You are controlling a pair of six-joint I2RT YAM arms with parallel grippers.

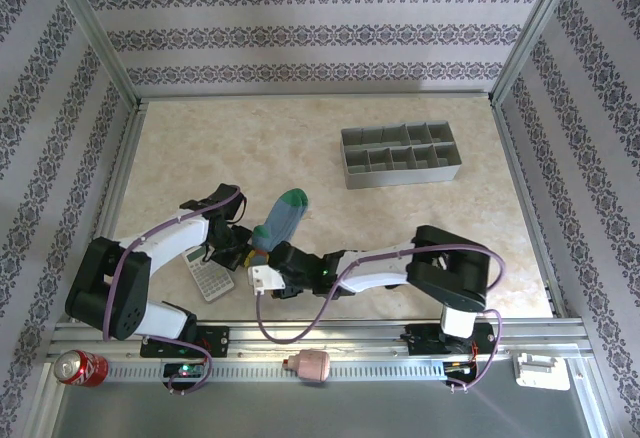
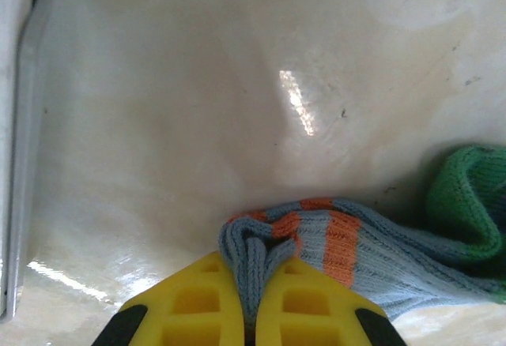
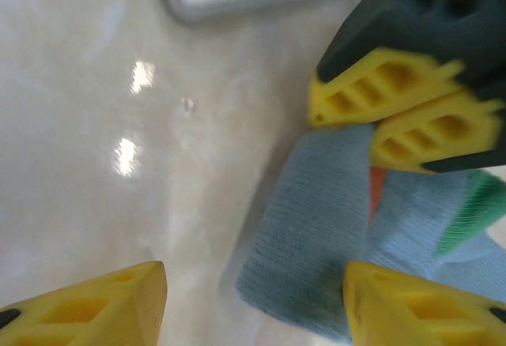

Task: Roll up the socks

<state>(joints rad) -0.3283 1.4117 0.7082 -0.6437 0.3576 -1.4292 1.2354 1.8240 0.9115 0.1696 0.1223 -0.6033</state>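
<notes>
The blue-grey sock lies on the surface, green toe pointing away and most of its length stretched out. The left hand is clamped on a fold at its near end. The right hand hovers over it with fingers spread. Rolling seems barely begun, perhaps one turn, though the fold is hard to read.

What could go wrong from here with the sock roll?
The left pincer is shut on just a thin fold of the blue-grey sock; the fold may slip free when pulled. The right pincer stands open over the sock's edge, close beside the left one; closing or turning could knock them together. The calculator lies near the sock and might get swept aside.
</notes>
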